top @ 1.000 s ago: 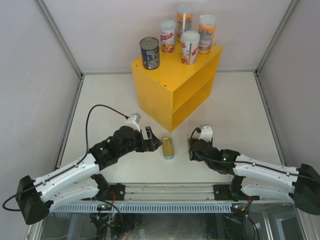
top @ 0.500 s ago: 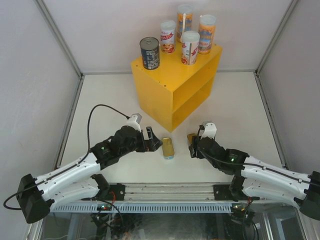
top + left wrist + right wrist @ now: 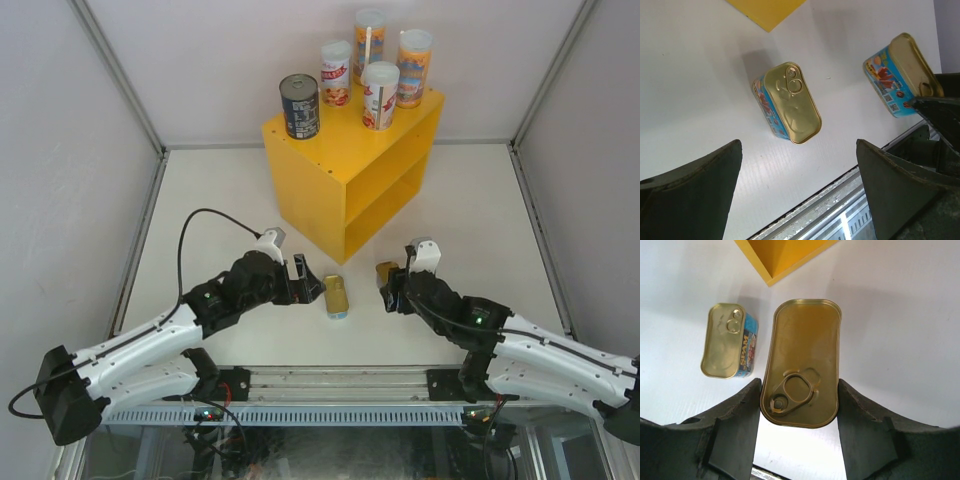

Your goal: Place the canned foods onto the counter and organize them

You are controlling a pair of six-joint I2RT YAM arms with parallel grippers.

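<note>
The yellow counter (image 3: 345,165) carries the dark round tin (image 3: 299,105) and four tall cylinders (image 3: 380,95) on its top. One flat gold-topped tin (image 3: 336,296) lies on the white table in front of it, also seen in the left wrist view (image 3: 790,102) and the right wrist view (image 3: 729,340). My right gripper (image 3: 388,285) is shut on the second flat tin (image 3: 801,362), gripping its long sides; that tin also shows in the left wrist view (image 3: 902,72). My left gripper (image 3: 305,280) is open and empty, just left of the lying tin.
The counter's open shelf faces front right, and its near corner (image 3: 785,255) is just beyond both tins. The metal rail at the table's front edge (image 3: 340,380) lies close in front of the grippers. Grey walls enclose the table on three sides.
My right arm has risen with the flat tin in its grip. My left gripper has not moved and stays open.
</note>
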